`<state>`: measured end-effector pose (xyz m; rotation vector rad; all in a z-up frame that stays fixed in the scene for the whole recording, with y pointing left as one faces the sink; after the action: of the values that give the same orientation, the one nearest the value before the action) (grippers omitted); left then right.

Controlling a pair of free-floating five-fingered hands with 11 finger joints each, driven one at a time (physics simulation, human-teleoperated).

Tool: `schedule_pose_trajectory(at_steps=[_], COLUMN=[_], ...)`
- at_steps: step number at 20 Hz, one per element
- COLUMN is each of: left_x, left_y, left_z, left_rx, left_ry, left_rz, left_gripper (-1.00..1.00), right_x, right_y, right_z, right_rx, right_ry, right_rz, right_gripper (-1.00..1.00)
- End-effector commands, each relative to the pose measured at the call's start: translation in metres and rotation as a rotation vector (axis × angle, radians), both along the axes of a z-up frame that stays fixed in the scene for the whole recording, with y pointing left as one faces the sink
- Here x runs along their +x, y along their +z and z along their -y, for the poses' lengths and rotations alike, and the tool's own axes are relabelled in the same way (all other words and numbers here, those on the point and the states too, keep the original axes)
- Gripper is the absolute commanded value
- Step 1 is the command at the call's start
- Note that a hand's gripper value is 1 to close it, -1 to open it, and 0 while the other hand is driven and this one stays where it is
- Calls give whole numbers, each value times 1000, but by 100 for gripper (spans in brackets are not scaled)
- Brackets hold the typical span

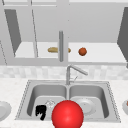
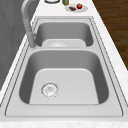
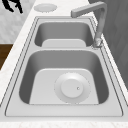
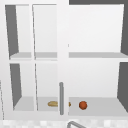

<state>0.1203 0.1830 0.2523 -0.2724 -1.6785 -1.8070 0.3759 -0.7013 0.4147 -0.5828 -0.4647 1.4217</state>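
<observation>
A black hand (image 1: 41, 111), the left one, hangs in front of the sink's left basin (image 1: 45, 96) in the front view, near the drain (image 1: 50, 103). Its fingers point downward and look loosely curled around nothing. In the right side view, the same hand (image 3: 13, 5) shows at the far top left, out past the tabletop's (image 3: 25, 30) front edge.

Just to its right in the front view, a large red ball (image 1: 67, 114) sits low in the frame, covering the divider between the two basins.

A round white plate (image 3: 72, 88) lies flat in the right basin. The faucet (image 1: 72, 71) rises behind the sink, its spout angled right.

In the open wall cabinet above, a bread roll (image 4: 53, 104) and an orange (image 4: 83, 105) rest on the lower shelf (image 4: 100, 107), apart from each other.

A small plate of food (image 2: 76, 8) stands on the tabletop at the right end.
</observation>
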Motion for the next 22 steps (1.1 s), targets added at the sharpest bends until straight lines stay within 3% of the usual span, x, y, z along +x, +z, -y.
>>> schedule_pose_trajectory(at_steps=[1,22], left_x=[0,0], left_y=[0,0], left_z=[0,0], left_rx=[0,0], left_ry=[0,0], left_rz=[0,0], left_gripper=[0,0], right_x=[9,92], right_y=[-9,-86], right_z=[20,98], right_rx=[12,25], right_ry=[27,64], right_rz=[-1,0], right_gripper=[-100,-100])
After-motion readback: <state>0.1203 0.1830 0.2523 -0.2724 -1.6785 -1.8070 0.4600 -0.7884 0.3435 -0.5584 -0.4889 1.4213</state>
